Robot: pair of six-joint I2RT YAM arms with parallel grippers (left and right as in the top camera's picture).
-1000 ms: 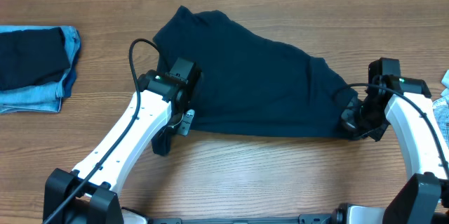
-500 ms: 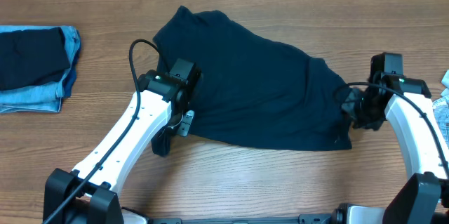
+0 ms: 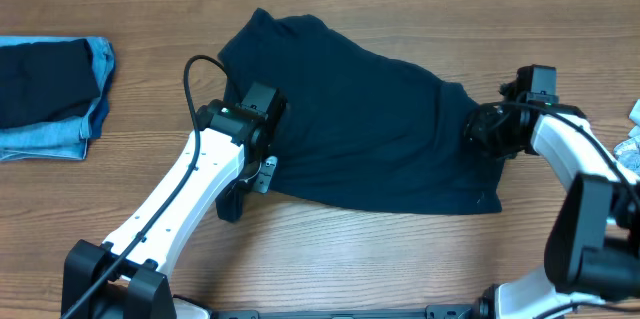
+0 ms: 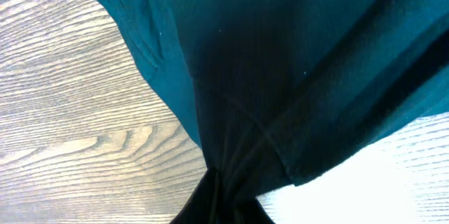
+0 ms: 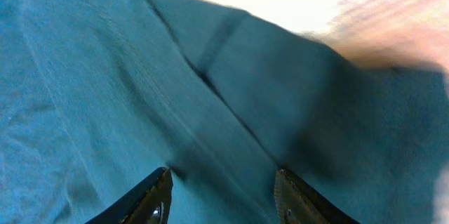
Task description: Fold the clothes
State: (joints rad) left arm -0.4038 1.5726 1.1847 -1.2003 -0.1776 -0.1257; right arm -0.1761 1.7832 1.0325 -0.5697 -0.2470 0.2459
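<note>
A wood-grain table (image 3: 400,259) fills the overhead view. A dark navy shirt (image 3: 370,129) lies across its middle. The cloth is spread mostly flat, with its upper left end near the far edge and its lower edge slanting down toward the right. The bottom right corner rests on the table.

At the shirt's lower left corner the cloth narrows into a bunch (image 3: 230,207) that runs into the left gripper. The left wrist view shows folds converging to a tight point at the bottom of the frame. This gripper is clamped on that gathered corner of the shirt.

At the shirt's right end, the right gripper (image 5: 221,182) sits over the cloth. Its two fingers (image 5: 151,203) stand apart with nothing pinched between them, and only flat shirt fabric lies beyond the tips.

Well apart from the shirt, at the left edge of the table, sits a small stack. It is a folded navy piece (image 3: 45,79) lying on top of light blue denim (image 3: 60,139).
</note>
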